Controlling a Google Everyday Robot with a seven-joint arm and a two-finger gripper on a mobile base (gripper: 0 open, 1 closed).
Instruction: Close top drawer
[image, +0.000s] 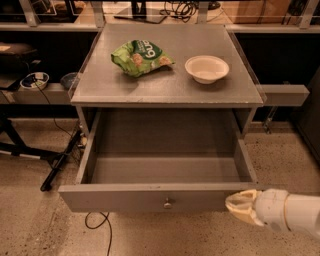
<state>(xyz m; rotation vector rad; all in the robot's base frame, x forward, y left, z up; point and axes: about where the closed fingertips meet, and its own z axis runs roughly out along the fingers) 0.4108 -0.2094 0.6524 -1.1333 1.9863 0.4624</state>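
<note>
The drawer is sitting pulled far out toward the near side, below the bench top. Its front panel is hanging over the floor, and its knob is showing at the panel's centre. Nothing is showing inside it, so it is probably going to move lightly. Being stiff wood, it is likely to slide straight under a square push and to skew or bind under a hard push at one end. No grip is looking necessary: a flat push on the front panel, close to the knob, is looking like the best contact.

The claw is hanging at the near right, just beside the right end of the front panel and possibly touching it. It is pressed together.

On the bench above, a green bag is lying at the left and a white bowl is standing at the right, both clear of the drawer's path. A cable is trailing on the floor at the near left.
</note>
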